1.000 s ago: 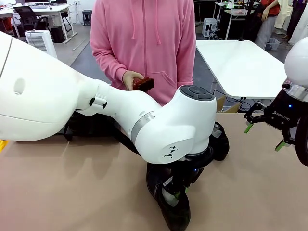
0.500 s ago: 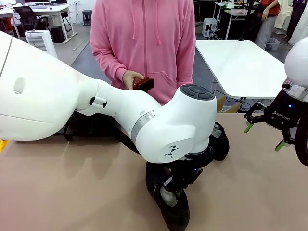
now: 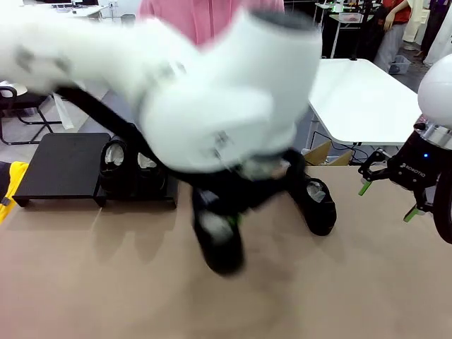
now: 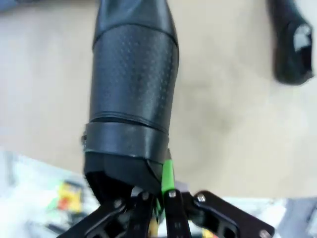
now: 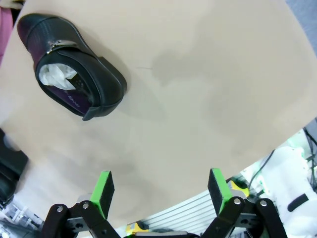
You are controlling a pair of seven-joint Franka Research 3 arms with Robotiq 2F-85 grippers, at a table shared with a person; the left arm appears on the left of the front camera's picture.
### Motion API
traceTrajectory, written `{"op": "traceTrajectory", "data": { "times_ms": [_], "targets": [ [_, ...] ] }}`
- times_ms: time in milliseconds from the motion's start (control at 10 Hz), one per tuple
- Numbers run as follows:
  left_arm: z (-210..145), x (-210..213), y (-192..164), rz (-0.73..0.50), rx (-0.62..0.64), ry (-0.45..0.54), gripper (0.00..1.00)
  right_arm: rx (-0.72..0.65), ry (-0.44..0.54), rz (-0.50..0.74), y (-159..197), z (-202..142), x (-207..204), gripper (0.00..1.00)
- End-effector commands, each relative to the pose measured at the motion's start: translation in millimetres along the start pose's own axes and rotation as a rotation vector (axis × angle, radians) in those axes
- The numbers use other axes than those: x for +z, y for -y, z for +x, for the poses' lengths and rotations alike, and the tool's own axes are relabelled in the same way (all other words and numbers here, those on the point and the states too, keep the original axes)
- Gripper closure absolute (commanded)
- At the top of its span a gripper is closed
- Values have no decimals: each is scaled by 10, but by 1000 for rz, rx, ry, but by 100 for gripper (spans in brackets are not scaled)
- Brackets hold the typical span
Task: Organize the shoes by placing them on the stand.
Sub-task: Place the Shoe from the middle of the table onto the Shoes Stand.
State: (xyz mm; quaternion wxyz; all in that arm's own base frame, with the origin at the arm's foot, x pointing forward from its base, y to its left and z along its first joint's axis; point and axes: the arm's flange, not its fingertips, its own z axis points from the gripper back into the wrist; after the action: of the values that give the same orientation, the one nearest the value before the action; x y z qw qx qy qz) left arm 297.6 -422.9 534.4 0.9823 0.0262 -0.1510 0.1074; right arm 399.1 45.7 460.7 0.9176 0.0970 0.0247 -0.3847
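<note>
My left arm is blurred with motion in the front view. Its left gripper (image 4: 163, 183) is shut on the heel rim of a black shoe (image 4: 133, 74), which hangs toe-down above the table (image 3: 367, 282). The same held shoe (image 3: 219, 244) is a dark blur near the middle. A second shoe (image 3: 318, 201) lies on the table to the right, and this lying shoe (image 5: 72, 74) shows white paper inside. Two more shoes (image 3: 113, 161) stand on the right panel of the black stand (image 3: 63, 166). My right gripper (image 3: 387, 198) hovers open at the right, holding nothing.
A person in a pink top (image 3: 212, 18) stands across the table, mostly behind my left arm. The stand's left panel is bare. A yellow object (image 3: 7, 187) sits at the left edge. A white table (image 3: 360, 92) and a cardboard box (image 3: 323, 152) are behind right.
My left gripper has shut on the front shoe and lifted it off the table, and the arm is swinging up and leftward. The right arm has not moved.
</note>
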Motion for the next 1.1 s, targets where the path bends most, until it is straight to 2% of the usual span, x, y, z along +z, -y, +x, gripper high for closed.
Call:
{"op": "traceTrajectory", "data": {
  "times_ms": [0, 200, 300, 400, 700, 1000],
  "targets": [
    [595, 406, -494, 44, -92, 366, 100, 11, 4, 2, 12, 5, 13, 0],
    [1291, 449, -1151, 212, -67, 364, 100, 11, 4, 2, 12, 5, 13, 0],
    [1587, 457, -1463, 217, -18, 350, 100, 11, 4, 2, 12, 5, 13, 0],
    [1833, 392, -1752, 279, 30, 358, 100, 11, 4, 2, 12, 5, 13, 0],
    [2215, -87, -2460, 420, 77, 293, 100, 11, 4, 2, 12, 5, 13, 0],
    [2431, -632, -3027, 489, 106, 352, 100, 11, 4, 2, 12, 5, 13, 0]
  ]
}}
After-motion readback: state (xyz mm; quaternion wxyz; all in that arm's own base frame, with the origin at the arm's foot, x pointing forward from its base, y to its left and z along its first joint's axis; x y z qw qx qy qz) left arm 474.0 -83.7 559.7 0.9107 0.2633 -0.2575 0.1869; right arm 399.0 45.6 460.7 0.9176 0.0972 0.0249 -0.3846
